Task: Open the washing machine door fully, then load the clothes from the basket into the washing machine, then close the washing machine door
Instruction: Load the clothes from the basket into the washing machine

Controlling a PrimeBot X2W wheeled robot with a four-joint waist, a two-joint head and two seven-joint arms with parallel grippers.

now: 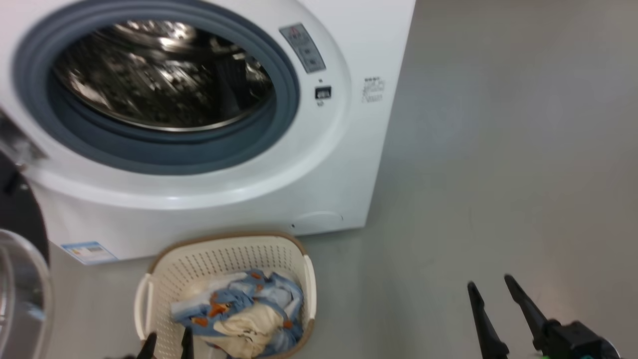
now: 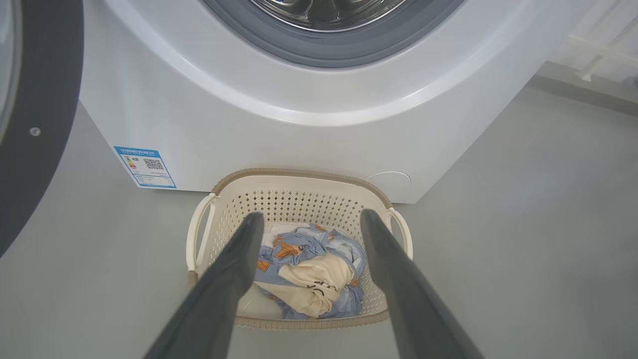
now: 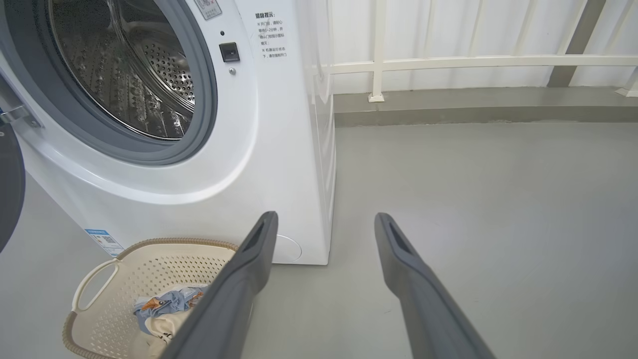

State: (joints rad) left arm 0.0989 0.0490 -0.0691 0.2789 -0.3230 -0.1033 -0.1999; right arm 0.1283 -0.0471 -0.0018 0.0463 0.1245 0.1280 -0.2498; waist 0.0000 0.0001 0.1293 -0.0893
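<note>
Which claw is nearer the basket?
Left. The left claw hangs open over the near rim of the basket; the right claw is off to its right, above the floor.

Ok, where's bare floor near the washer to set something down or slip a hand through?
Widest bare floor lies right of the washing machine, out to the right pincer. A narrower strip runs between the basket and the open door. Crowded: basket close to the machine's front, clothes inside, left pincer at its near edge.
</note>
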